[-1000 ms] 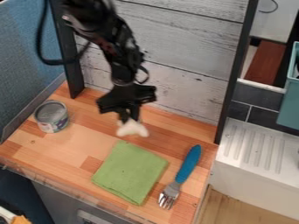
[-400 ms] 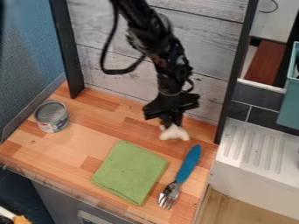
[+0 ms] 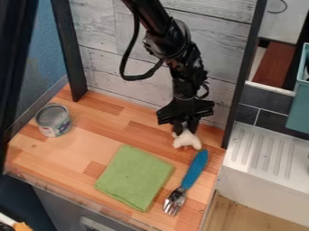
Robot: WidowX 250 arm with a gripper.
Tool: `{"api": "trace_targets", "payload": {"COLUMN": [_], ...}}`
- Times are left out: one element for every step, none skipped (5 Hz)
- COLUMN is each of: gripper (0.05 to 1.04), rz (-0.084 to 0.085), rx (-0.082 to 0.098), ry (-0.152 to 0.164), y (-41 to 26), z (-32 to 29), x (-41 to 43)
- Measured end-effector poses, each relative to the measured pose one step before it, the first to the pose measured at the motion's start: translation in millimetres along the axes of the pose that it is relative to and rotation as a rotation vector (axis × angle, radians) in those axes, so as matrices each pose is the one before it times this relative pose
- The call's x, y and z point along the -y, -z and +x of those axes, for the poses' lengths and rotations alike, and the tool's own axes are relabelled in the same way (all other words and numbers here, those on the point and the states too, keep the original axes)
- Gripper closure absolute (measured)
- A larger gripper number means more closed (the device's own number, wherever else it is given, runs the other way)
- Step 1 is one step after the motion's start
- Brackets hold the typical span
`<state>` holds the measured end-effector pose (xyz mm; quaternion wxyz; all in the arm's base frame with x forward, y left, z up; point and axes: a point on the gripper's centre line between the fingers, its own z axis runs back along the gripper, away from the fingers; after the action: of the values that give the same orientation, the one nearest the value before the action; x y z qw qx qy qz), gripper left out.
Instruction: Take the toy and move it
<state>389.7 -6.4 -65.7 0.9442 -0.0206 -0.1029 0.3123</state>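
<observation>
**Black jointed arm with external cable**

The arm (image 3: 152, 20) is black throughout, with glossy highlights on its bulky joint housing (image 3: 169, 43). A thick, smooth black cable (image 3: 124, 72) forms a broad loop on the arm's left side; a smaller dark loop (image 3: 206, 92) stands out on the right, above the gripper (image 3: 184, 127). The latter has a broad, angular black body, wider than the segment above, and dark, narrow fingers (image 3: 193, 123).

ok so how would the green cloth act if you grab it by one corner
The green cloth would probably be floppy, since it looks like thin fabric lying flat. It appears folded, so lifting one corner might open it out rather than raise it as a neat square. It has no bulk to it, so it is likely light.
</observation>
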Motion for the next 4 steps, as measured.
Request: {"api": "trace_targets", "payload": {"gripper": [0.350,0.095,0.077,0.083], "rz": [0.0148,0.0130,-0.0277,-0.0347], "rx": [-0.0052,-0.0026,0.0427,0.0304], "ry": [0.0013,0.0029,0.0125,-0.0120], "y": [1.28,-1.20,-31.70,-29.05], "z": [-2.70,-4.42,9.46,0.48], "x": [-3.77,-5.25,4.62,0.27]}}
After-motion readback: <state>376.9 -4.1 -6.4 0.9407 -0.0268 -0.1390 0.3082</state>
